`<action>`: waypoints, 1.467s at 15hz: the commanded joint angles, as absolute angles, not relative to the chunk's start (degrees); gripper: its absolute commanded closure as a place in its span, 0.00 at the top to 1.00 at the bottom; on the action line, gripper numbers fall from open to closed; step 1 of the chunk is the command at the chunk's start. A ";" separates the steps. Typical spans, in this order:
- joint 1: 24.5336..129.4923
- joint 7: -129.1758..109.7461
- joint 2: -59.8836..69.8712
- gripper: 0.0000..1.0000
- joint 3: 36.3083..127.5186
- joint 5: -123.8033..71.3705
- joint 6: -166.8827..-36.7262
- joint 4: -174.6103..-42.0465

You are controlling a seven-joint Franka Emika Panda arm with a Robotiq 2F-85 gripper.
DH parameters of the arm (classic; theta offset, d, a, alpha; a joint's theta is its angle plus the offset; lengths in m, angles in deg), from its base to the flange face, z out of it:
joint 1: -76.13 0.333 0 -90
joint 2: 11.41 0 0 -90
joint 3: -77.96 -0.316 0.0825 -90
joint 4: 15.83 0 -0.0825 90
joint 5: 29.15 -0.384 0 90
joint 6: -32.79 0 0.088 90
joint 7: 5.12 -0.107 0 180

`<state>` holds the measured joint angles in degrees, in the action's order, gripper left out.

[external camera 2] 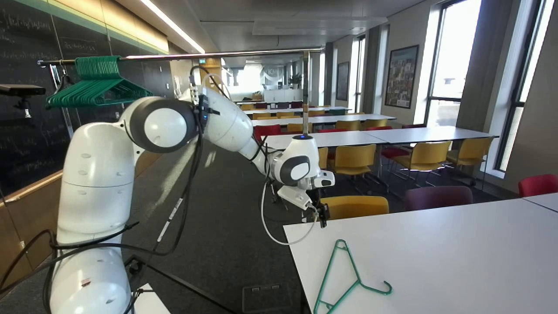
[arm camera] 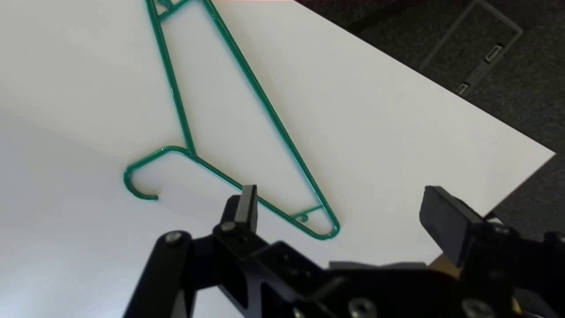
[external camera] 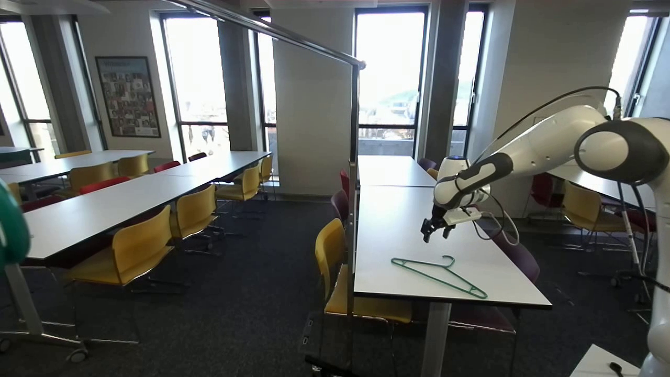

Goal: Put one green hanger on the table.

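A thin green hanger (external camera: 445, 283) lies flat on the white table (external camera: 387, 225) near its end. It shows in both exterior views, also as the green hanger (external camera 2: 358, 281) with its hook toward the table's middle. My gripper (external camera: 437, 237) is above the table, apart from the hanger. In the wrist view my gripper (arm camera: 342, 190) is open, its fingers wide apart with nothing between them. One end of the hanger (arm camera: 282, 128) shows below and between the fingers. The hanger's far end is cut off at the top of the wrist view.
Several green hangers (external camera 2: 100, 91) hang on a metal rail (external camera 2: 218, 55). The rail's post (external camera: 354, 157) stands beside the table's long side. A yellow chair (external camera: 330, 251) and a purple chair (external camera: 518, 256) stand along the table's sides. A blurred green shape (external camera: 11, 225) is at the left edge.
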<state>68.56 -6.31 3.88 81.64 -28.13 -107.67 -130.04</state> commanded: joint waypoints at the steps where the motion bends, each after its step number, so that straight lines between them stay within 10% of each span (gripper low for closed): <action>1: 71.77 -10.02 -9.18 1.00 82.54 -24.27 -108.59 -141.02; 13: 77.35 -3.62 -29.97 1.00 78.73 -28.54 -68.78 -147.00; 22: 76.80 -4.42 -28.36 1.00 78.04 -28.40 -68.71 -146.77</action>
